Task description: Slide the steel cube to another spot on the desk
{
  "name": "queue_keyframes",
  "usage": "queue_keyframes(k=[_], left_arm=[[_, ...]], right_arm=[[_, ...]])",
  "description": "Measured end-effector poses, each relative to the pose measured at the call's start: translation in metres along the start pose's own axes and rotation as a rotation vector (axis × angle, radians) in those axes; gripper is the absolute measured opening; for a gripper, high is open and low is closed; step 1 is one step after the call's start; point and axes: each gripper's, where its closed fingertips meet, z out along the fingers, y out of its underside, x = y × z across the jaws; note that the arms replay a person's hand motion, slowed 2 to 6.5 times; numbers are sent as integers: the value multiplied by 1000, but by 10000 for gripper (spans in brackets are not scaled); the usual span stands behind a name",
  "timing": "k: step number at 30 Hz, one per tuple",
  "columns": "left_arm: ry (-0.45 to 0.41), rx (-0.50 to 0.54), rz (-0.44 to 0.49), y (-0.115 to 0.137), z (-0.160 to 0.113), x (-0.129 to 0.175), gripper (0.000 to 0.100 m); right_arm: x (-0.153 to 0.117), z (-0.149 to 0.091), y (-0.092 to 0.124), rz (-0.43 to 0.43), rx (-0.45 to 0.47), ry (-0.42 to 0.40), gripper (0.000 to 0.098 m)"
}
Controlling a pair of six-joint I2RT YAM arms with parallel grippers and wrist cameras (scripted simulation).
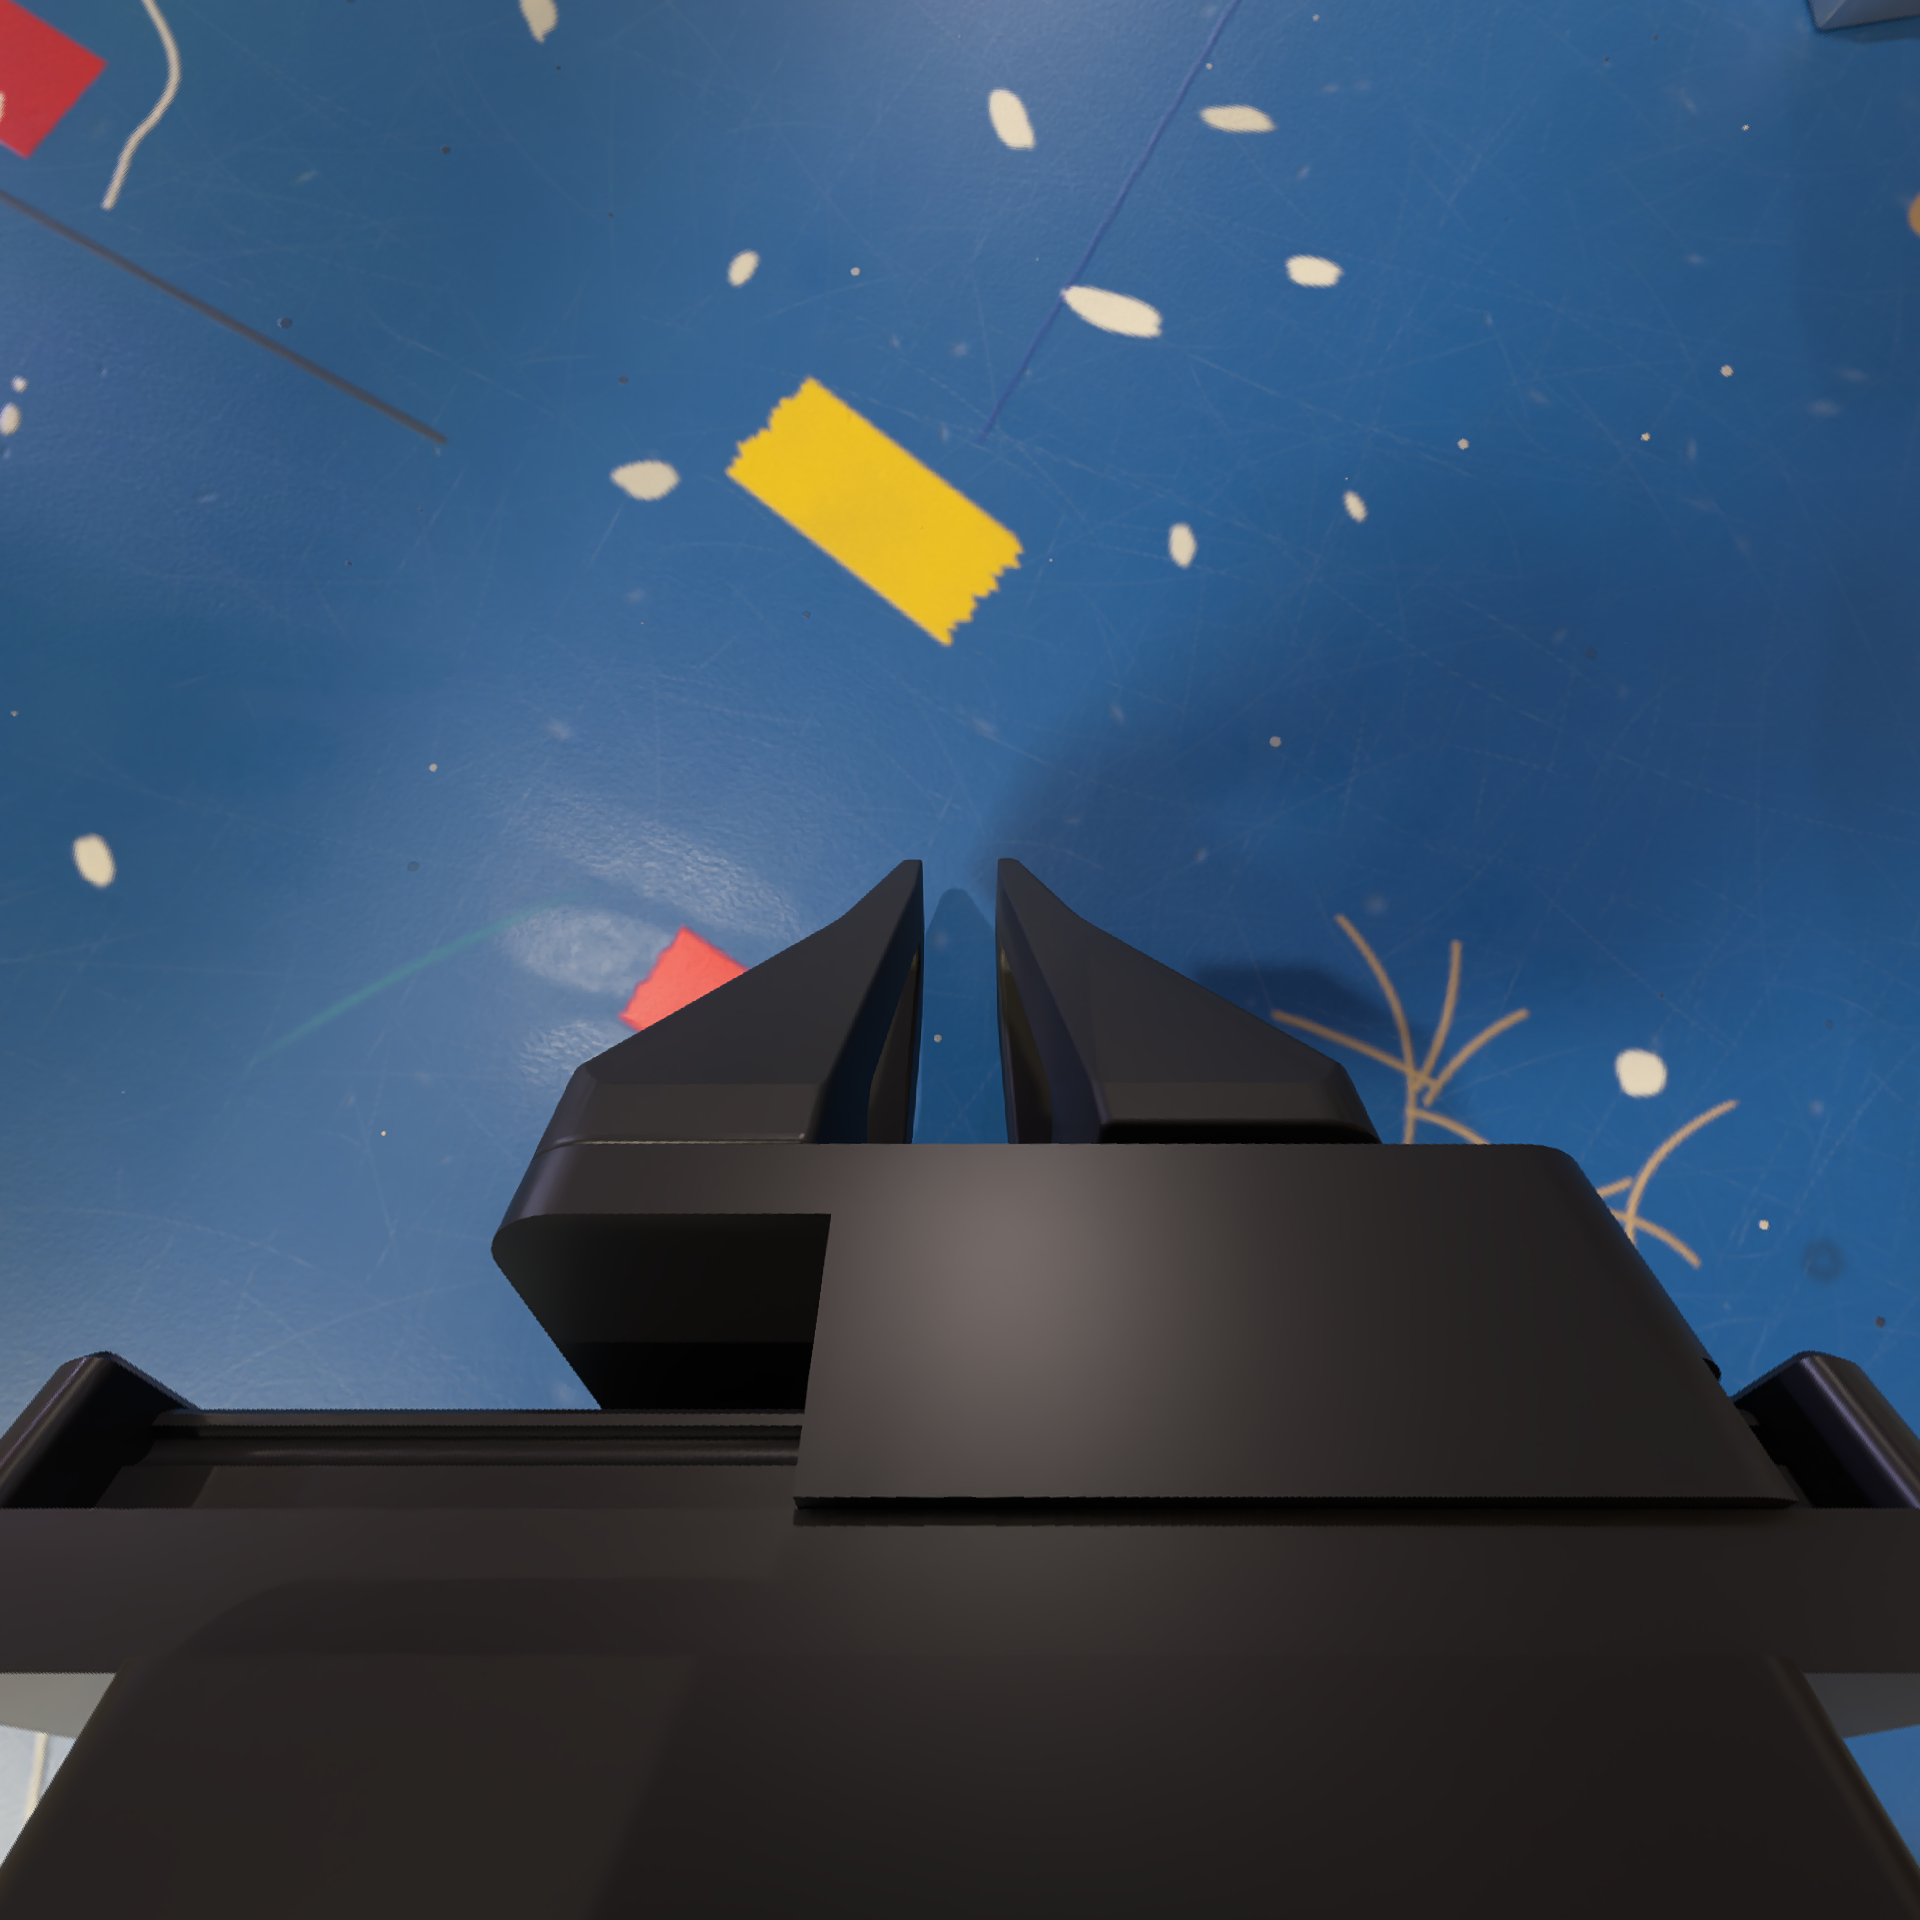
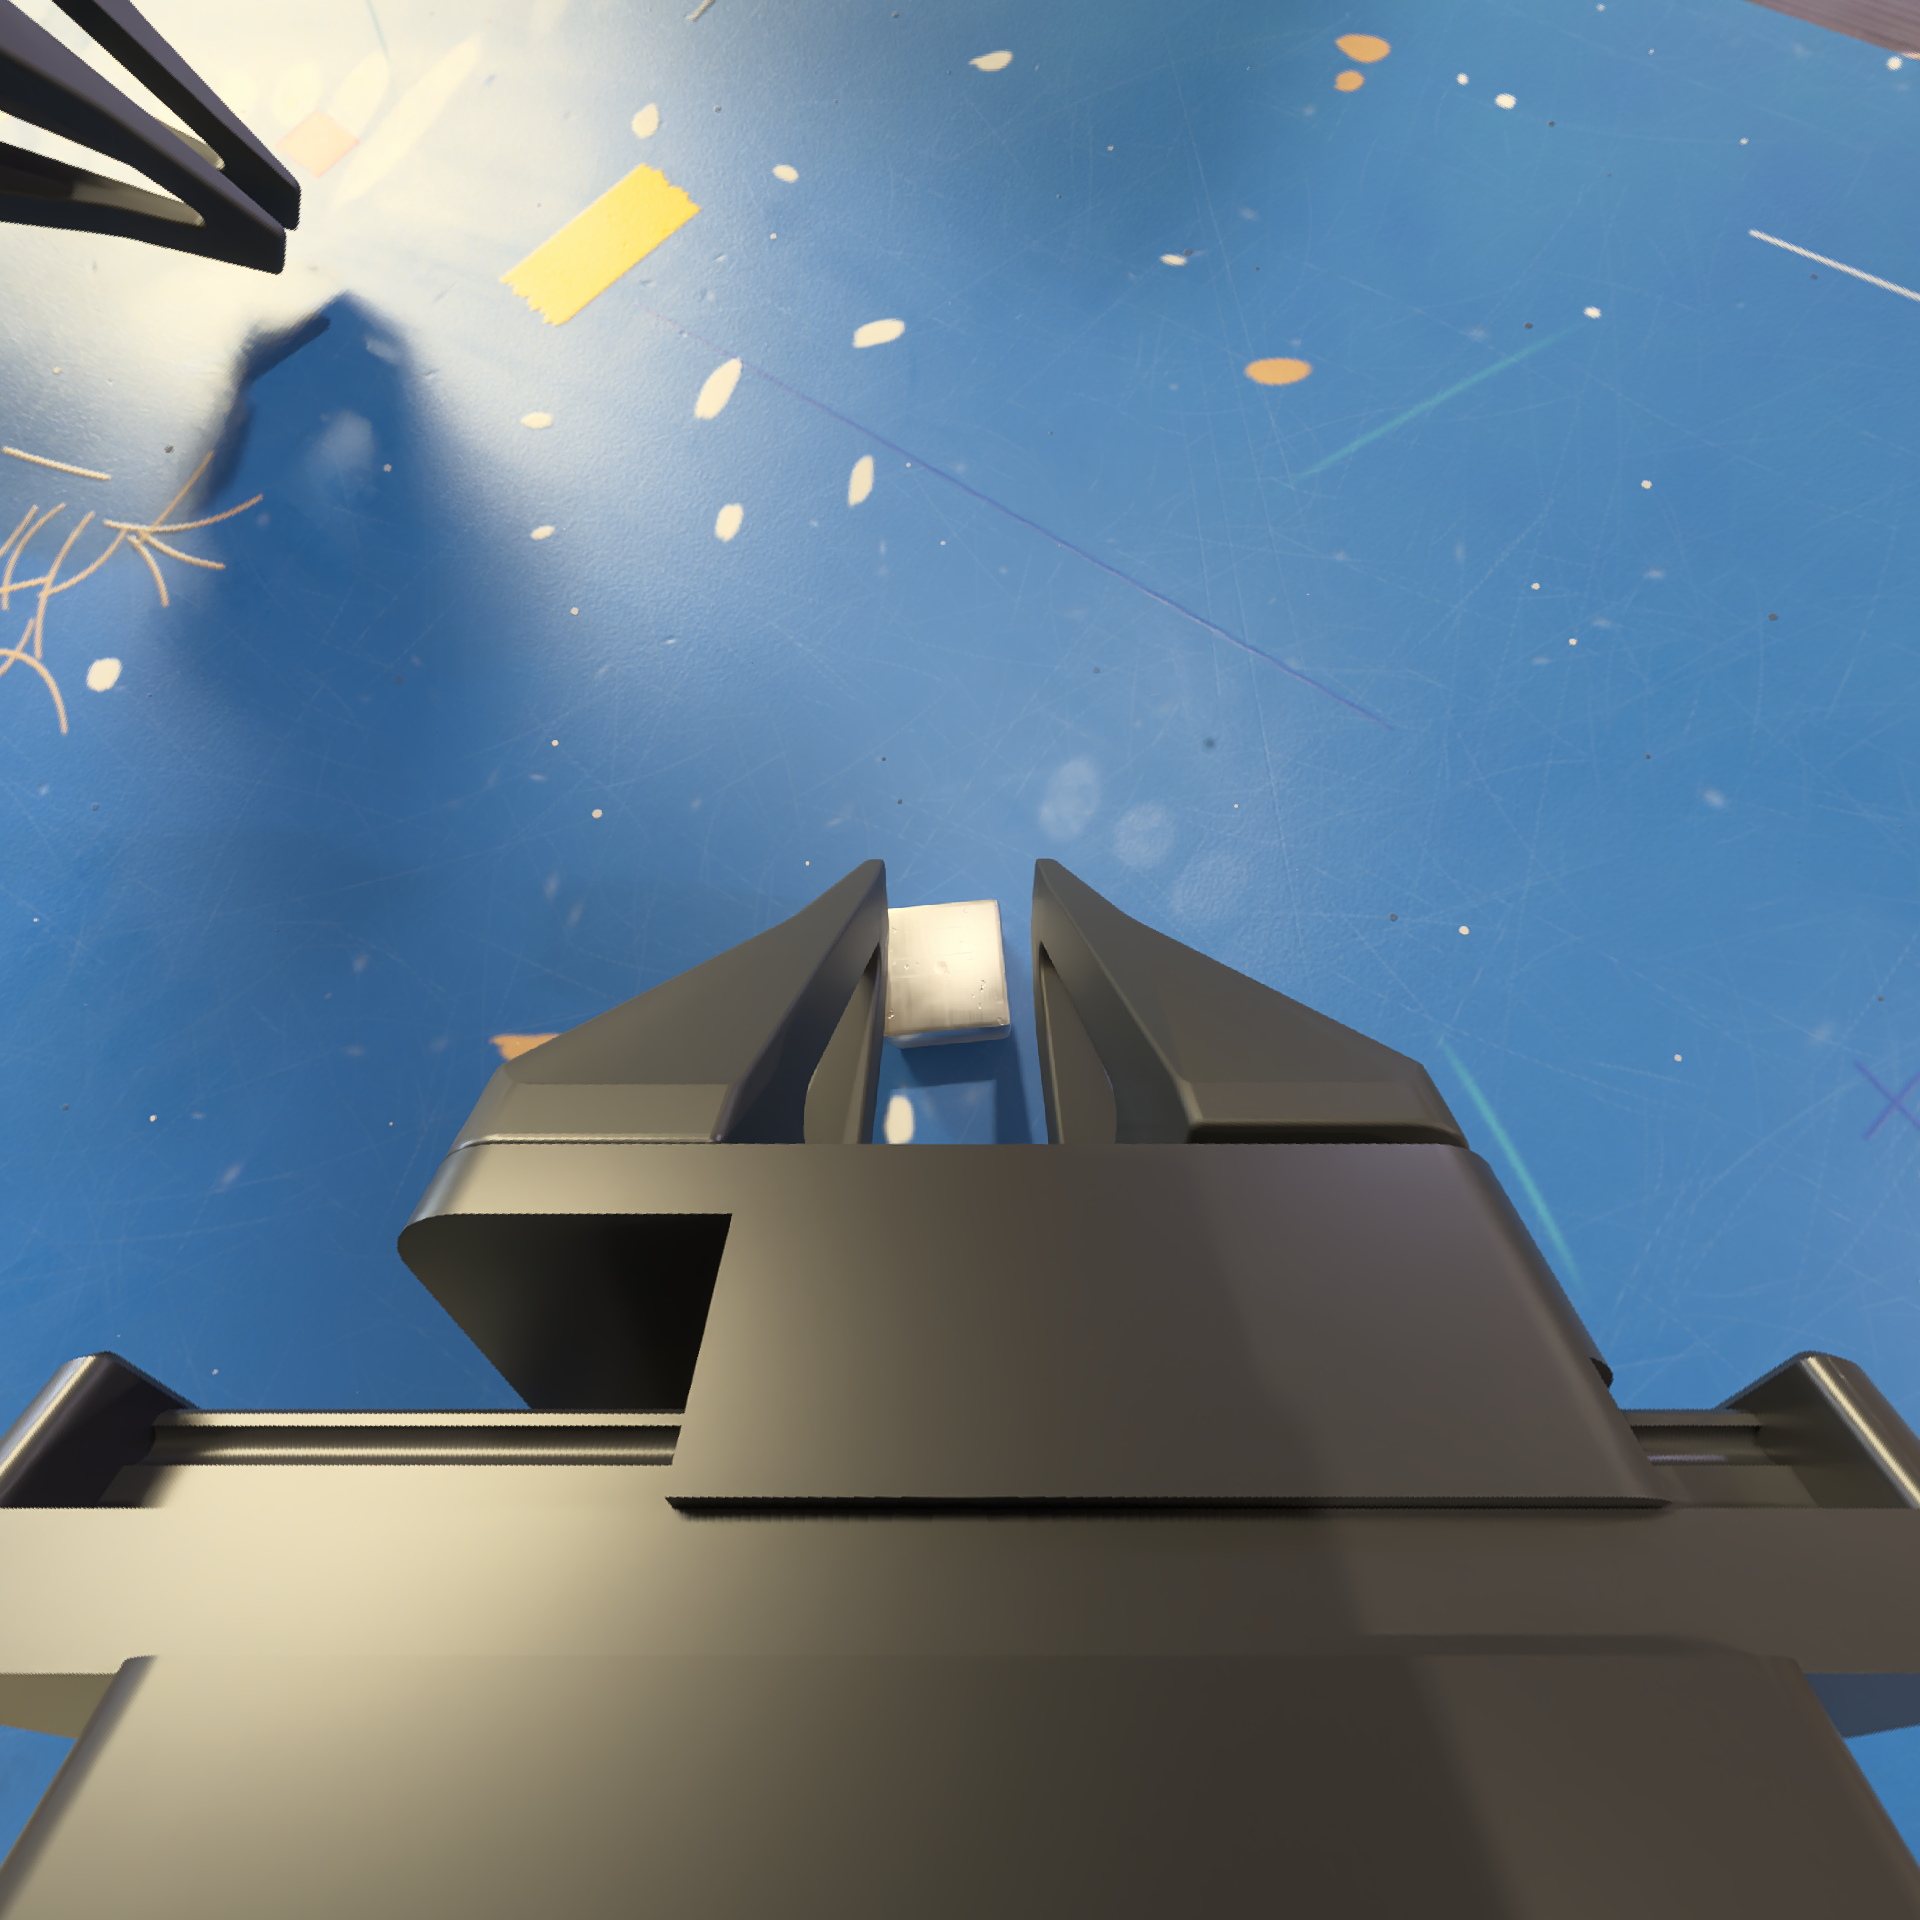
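Note:
The steel cube [image 2: 945, 966] is small and pale, and rests on the blue desk [image 2: 1351, 623]. In the right wrist view it sits between the fingers of my right gripper [image 2: 958, 873]. The left finger touches its side and a narrow strip of desk shows between it and the right finger. The jaws stand just wider than the cube. My left gripper [image 1: 959, 873] hangs over bare desk [image 1: 1455, 623] with its fingers almost together and nothing between them. It also shows at the top left of the right wrist view [image 2: 281, 223]. Only a corner of the cube shows in the left wrist view.
The desk bears flat marks: a yellow tape strip [image 1: 876, 509] [image 2: 601, 244], red patches [image 1: 42, 78] [image 1: 681, 982], pale flecks, thin lines and tan scribbles [image 1: 1455, 1060]. The corner of the steel cube [image 1: 1870, 12] shows at the far right of the left wrist view.

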Motion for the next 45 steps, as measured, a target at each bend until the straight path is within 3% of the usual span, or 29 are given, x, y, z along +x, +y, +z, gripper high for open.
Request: queue_keyframes(k=[10,24,35,45], left_arm=[[-53,4,-23,-4,2,-11,54],[-144,9,-149,-4,3,-34,17],[1,92,-156,-19,-2,-15,145],[-33,30,-155,-9,7,-16,161]], right_arm=[[0,-1,1,0,1,0,243],[4,-1,9,-51,-37,37,334],[-12,4,13,-109,-50,-52,446],[-5,14,18,-110,-115,-21,452]])
